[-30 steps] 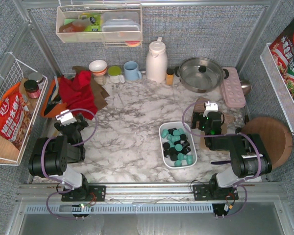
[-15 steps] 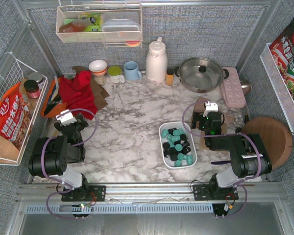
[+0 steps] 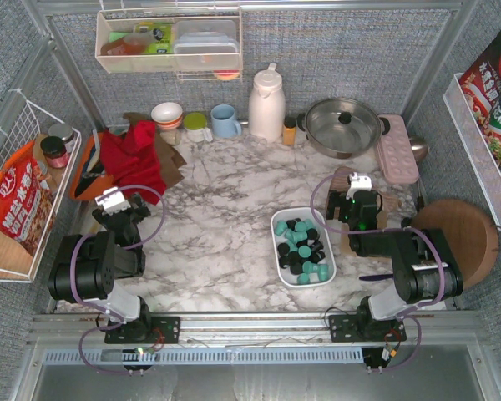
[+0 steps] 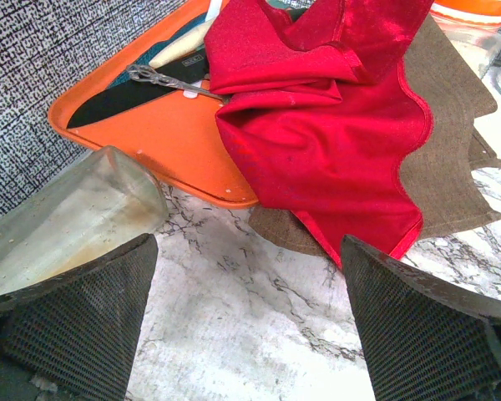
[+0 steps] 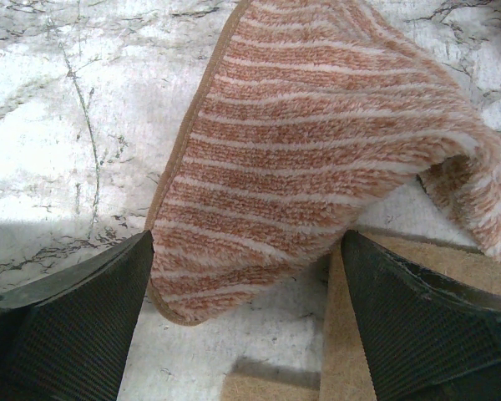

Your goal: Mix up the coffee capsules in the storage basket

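Marble-patterned tabletop (image 3: 225, 192) fills the middle of my workspace, fenced by grey woven walls. On the back wall hangs a clear bin (image 3: 169, 42) holding a lidded box and some orange and green packets. A white wire basket (image 3: 2, 251) on my left wall carries an orange snack bag (image 3: 18, 200) and a dark-lidded jar (image 3: 55, 150). A second wire rack (image 3: 463, 117) on my right wall holds red and green packets.

Along the back of the table stand a lidded steel pot (image 3: 342, 125), a white thermos (image 3: 266, 104), a blue mug (image 3: 225, 121) and a small bowl (image 3: 167, 113). A round wooden board (image 3: 455, 238) lies at the right edge.

At far left an orange tray (image 4: 150, 134) holds a dark blade and a thin metal utensil. A red cloth (image 4: 317, 109) is draped over the tray's edge and over a brown mat (image 4: 451, 167).

The storage basket (image 3: 301, 210) sits on the marble right of centre, just left of my right arm. Inside it the coffee capsules (image 3: 301, 246) lie jumbled, teal and black together, in a heap running from its far end to its near end.

My left gripper (image 4: 246, 317) hangs over bare marble near the tray, jaws spread wide and holding nothing. My right gripper (image 5: 246, 317) is spread just as wide over a striped fuzzy towel (image 5: 317, 150), beside the basket and apart from it.
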You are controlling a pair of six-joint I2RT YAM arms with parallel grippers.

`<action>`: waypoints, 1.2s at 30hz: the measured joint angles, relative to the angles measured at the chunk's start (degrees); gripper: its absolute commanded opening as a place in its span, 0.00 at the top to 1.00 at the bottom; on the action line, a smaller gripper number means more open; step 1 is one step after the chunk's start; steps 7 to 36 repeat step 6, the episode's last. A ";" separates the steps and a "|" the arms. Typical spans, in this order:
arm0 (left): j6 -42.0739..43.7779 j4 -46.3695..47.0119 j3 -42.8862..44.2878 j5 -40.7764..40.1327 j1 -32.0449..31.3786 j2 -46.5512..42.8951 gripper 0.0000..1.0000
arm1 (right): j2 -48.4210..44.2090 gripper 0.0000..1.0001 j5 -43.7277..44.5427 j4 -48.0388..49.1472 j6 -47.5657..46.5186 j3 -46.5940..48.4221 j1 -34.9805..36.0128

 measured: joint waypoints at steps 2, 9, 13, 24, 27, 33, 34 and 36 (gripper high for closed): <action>0.00 0.00 0.00 0.00 0.00 0.00 0.01 | 0.00 0.01 0.00 0.00 0.00 0.00 0.00; 0.00 0.00 0.00 0.00 0.00 0.00 0.01 | 0.07 0.01 0.00 -0.28 0.00 0.42 0.00; 0.00 0.00 0.00 0.00 0.00 0.00 0.01 | 0.07 0.01 0.00 -0.28 0.00 0.42 0.00; 0.00 0.00 0.00 0.00 0.00 0.00 0.01 | 0.07 0.01 0.00 -0.28 0.00 0.42 0.00; 0.00 0.00 0.00 0.00 0.00 0.00 0.01 | 0.07 0.01 0.00 -0.28 0.00 0.42 0.00; 0.00 0.00 0.00 0.00 0.00 0.00 0.01 | 0.07 0.01 0.00 -0.28 0.00 0.42 0.00; 0.00 0.00 0.00 0.00 0.00 0.00 0.01 | 0.07 0.01 0.00 -0.28 0.00 0.42 0.00; 0.00 0.00 0.00 0.00 0.00 0.00 0.01 | 0.07 0.01 0.00 -0.28 0.00 0.42 0.00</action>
